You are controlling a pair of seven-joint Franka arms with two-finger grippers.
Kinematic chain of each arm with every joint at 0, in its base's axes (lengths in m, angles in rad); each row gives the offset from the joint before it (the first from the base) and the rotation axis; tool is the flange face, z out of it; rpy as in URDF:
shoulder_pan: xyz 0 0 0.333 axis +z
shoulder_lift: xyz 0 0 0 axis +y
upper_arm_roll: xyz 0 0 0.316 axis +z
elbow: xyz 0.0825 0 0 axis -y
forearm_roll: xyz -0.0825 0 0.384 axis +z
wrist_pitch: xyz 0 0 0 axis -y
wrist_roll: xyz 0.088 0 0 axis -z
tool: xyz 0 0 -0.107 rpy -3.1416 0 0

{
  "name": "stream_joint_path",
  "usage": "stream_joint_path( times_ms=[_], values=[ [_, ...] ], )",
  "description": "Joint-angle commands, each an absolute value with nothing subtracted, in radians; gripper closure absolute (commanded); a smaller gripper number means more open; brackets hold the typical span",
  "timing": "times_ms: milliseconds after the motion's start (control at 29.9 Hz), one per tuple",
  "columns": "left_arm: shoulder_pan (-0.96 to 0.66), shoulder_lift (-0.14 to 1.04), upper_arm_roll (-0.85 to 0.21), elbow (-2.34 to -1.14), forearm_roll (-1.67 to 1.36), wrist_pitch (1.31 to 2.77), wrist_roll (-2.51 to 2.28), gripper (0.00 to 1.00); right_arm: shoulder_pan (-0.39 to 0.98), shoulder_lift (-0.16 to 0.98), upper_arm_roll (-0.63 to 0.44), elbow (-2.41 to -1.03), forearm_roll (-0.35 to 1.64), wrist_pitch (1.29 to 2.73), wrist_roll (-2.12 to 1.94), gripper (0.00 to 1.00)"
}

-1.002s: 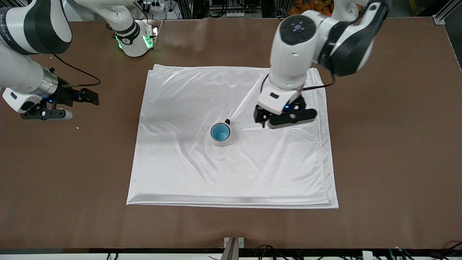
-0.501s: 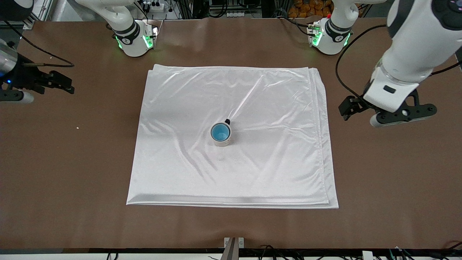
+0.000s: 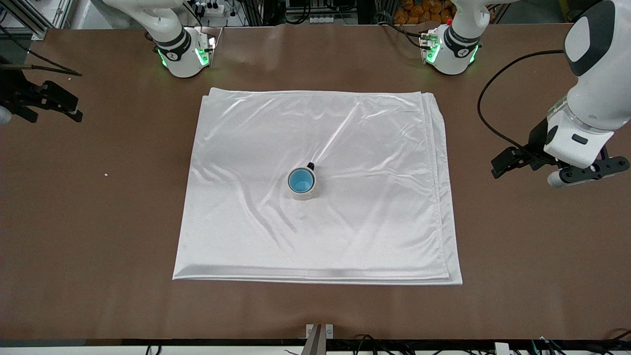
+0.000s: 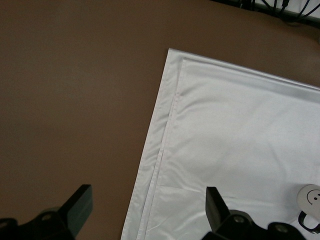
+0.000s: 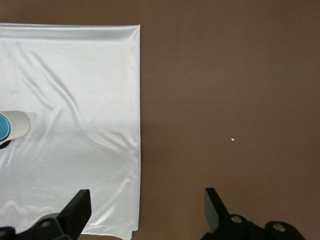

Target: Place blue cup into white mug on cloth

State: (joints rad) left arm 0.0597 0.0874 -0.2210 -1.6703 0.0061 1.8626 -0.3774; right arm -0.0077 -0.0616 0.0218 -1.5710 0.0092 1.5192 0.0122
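Currently, entries as observed:

Cloth: large shiny white satin-like cloth point(image 3: 315, 197), folded in layers with soft wrinkles, lies flat on the brown tabletop point(image 3: 532, 256).

Mug: small cream-white round mug point(image 3: 304, 193) with a small dark handle stands upright near the middle of the cloth.

Cup: small light-blue handleless cup point(image 3: 300, 180) sits nested inside the white mug; only its rim and brighter blue inside show from the front view.

Left gripper: left gripper point(image 3: 508, 162) is up over bare tabletop at the left arm's end, clear of the cloth; its fingers are spread wide in the left wrist view, holding nothing.

Right gripper: right gripper point(image 3: 54, 103) is over bare tabletop at the right arm's end, well apart from the cloth; its fingers are spread wide in the right wrist view, holding nothing.

Other: a tiny pale speck point(image 3: 106, 174) lies on the tabletop between the right gripper and the cloth.
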Motion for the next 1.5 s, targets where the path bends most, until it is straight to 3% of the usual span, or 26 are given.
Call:
stream_joint_path(
  times_ms=[0, 768, 1470],
  values=[
    [0.077, 0.041, -0.226, -1.73, -0.006, 1.878, -0.347, 0.0, -0.025, -0.048, 0.052, -1.545, -0.015, 1.519, 0.009, 0.0],
    [0.129, 0.037, -0.224, -1.615, 0.086, 1.776, -0.25, 0.0, -0.009, -0.046, 0.046, -1.552, -0.015, 1.52, 0.011, 0.0],
    [0.13, 0.035, -0.227, -1.615, 0.084, 1.724, -0.247, 0.0, -0.009, -0.043, 0.046, -1.557, -0.006, 1.52, 0.012, 0.0]
  ],
)
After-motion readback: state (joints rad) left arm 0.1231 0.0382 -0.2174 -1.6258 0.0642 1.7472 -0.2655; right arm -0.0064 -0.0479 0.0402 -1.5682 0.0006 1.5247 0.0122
